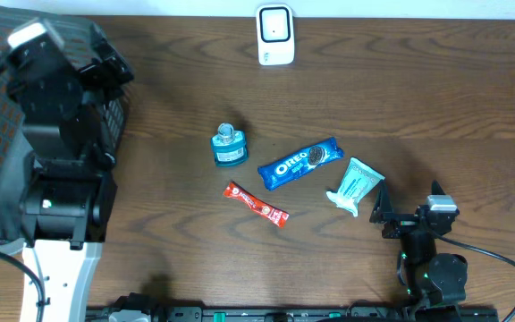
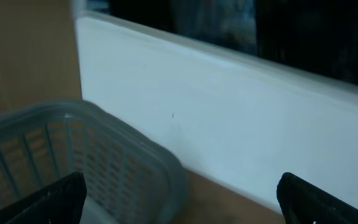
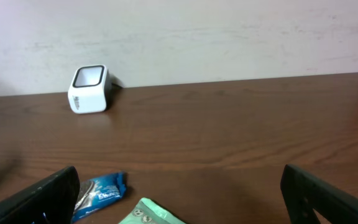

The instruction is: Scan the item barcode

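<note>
Four small goods lie loose in the middle of the dark brown wooden table [image 1: 436,98], all well apart from the small white barcode scanner [image 1: 275,34] at its far edge: a teal round bottle [image 1: 229,146], a blue Oreo biscuit packet [image 1: 299,162], a thin red snack bar wrapper [image 1: 256,203] and a pale green and white pouch [image 1: 356,185]. None of them is held. The right gripper [image 3: 179,186] hangs near the pouch with its jaws spread wide and nothing between them. The left gripper [image 2: 182,193], equally wide and empty, is above the grey plastic lattice basket [image 2: 55,143] at the side. I judge that the flat, slippery packets could slide on the smooth wood instead of being lifted. An item could also reach the scanner with its code turned away, because no barcode is visible now. The Oreo packet and the pouch lie close together, so a wide grasp may disturb both. Behind the table is a plain white wall [image 3: 229,31].
</note>
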### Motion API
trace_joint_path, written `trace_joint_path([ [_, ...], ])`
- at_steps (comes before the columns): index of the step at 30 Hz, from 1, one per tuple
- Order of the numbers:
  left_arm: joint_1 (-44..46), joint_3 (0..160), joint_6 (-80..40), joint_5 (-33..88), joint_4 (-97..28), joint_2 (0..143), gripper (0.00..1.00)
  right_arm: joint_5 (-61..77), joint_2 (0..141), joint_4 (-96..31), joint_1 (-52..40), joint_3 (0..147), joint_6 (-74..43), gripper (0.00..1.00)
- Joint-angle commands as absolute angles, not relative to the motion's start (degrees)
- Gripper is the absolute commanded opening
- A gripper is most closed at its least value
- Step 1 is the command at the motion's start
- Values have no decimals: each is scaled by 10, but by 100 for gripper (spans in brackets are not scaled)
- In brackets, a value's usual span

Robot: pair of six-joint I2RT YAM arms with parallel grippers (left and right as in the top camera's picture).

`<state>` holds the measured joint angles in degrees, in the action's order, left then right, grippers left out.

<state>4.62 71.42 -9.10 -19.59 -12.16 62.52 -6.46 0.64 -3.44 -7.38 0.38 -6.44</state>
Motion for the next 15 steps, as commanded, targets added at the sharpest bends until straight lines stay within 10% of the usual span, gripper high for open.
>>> trace_joint_path([
  [1,53,740,64,-135,-137,619,98,-72,5,-36,-79,3,-57,99],
  [15,74,736,53,-31,-226,418,98,-72,5,-36,-79,3,-57,99],
])
